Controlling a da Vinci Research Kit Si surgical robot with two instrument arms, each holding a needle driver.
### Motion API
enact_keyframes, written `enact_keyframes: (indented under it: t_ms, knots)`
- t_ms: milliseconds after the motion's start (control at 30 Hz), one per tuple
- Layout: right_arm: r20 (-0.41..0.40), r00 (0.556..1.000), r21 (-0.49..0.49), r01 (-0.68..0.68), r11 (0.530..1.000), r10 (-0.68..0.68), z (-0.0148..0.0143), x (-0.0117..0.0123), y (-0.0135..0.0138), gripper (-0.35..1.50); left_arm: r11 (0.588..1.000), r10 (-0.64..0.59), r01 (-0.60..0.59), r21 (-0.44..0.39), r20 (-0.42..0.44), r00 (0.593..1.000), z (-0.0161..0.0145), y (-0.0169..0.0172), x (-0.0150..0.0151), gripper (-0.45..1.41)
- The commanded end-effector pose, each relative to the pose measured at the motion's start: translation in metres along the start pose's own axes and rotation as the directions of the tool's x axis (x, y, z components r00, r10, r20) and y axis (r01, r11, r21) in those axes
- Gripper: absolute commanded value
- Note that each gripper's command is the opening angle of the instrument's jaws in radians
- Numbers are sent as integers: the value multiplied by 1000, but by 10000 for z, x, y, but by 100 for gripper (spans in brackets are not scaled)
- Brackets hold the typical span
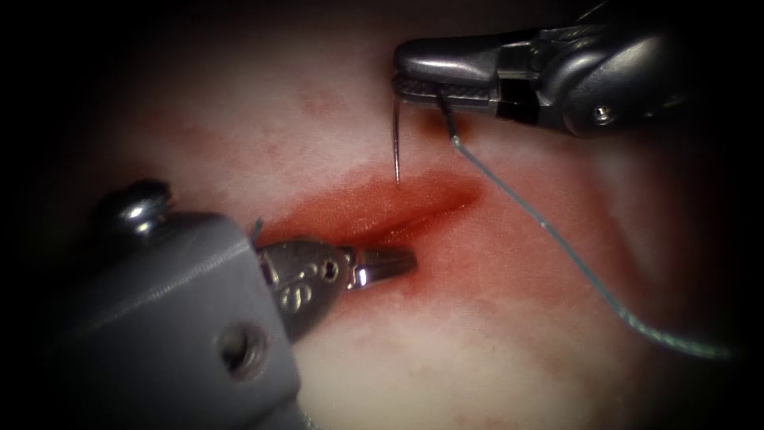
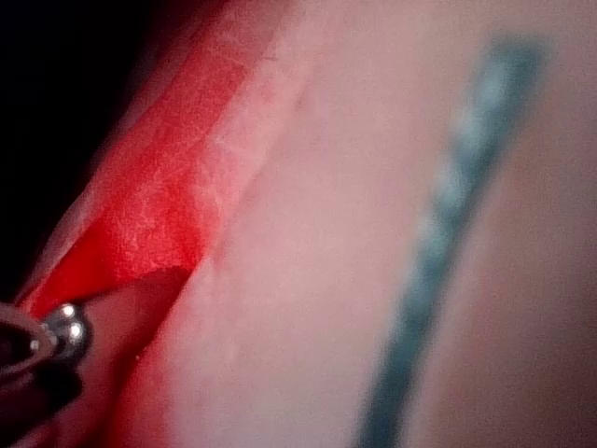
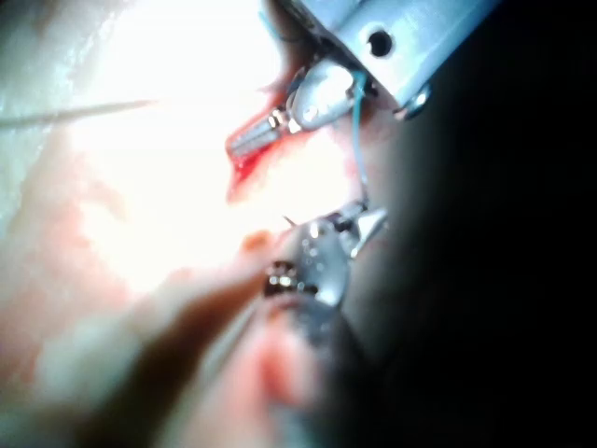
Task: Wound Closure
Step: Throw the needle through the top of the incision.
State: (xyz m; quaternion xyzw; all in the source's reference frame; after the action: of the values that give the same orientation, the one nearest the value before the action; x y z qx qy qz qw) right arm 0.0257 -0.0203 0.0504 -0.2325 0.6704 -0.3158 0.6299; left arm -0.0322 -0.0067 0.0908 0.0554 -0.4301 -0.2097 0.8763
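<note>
Nearest us, the left pincer sits at the lower lip of the cut in the tissue, tips pressed together, holding nothing. Beyond the cut, the right pincer pinches the needle near its thread end, point hanging just above the red fluid, outside the tissue. The thread trails away right.
</note>
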Motion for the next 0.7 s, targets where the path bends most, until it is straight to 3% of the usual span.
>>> enact_keyframes:
  t_ms: [33, 700]
  knots:
    - [-13, 1000, 3, 7, 1000, -7, 15, -2, 9, 10, 1000, 3, -3, -3, 3, 1000, 3, 8, -8, -38]
    - [-61, 998, 60, -22, 998, 25, 11, 7, -8, 12, 1000, -3, 3, -7, 4, 1000, 1, 9, -8, -33]
